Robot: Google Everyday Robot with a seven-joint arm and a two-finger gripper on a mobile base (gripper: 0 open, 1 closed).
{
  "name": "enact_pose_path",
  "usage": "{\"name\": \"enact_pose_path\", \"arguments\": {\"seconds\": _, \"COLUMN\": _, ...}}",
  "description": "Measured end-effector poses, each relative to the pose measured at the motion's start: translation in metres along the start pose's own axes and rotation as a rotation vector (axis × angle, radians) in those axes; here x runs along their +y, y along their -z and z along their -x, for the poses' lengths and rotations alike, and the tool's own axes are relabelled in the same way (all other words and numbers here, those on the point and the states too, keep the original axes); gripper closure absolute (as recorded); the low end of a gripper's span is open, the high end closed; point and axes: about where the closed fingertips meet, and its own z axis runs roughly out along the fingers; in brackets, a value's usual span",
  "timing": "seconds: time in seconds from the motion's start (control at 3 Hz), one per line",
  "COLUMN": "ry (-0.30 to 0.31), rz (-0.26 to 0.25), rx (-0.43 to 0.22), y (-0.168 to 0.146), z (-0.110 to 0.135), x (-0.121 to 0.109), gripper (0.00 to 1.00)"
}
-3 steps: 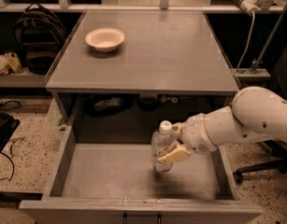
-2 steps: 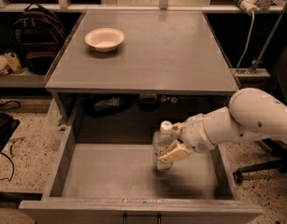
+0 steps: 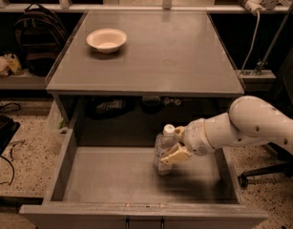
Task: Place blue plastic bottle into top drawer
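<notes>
The gripper (image 3: 171, 155) reaches in from the right inside the open top drawer (image 3: 112, 175), its jaws pinching the blue plastic bottle (image 3: 161, 144) — upright, cap up, at or just above the drawer floor. 1 white bowl (image 3: 106, 39) sits on the bench (image 3: 174, 56).

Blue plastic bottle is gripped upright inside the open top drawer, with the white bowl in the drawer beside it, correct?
No: the white bowl sits on the tabletop, not in the drawer, per the camera view. The gripper does hold the blue plastic bottle upright inside the open top drawer.
</notes>
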Motion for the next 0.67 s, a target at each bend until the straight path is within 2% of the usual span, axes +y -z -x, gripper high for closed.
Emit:
{"name": "enact_pose_path", "arguments": {"seconds": 0.33, "ry": -0.017, "rz": -0.006, "rx": -0.03, "y": -0.0067, "z": -0.0062, "x": -0.0028, "gripper": 1.0}}
{"name": "enact_pose_path", "arguments": {"seconds": 0.67, "ry": -0.017, "rz": -0.006, "rx": -0.03, "y": -0.0067, "z": -0.0062, "x": -0.0028, "gripper": 0.82}}
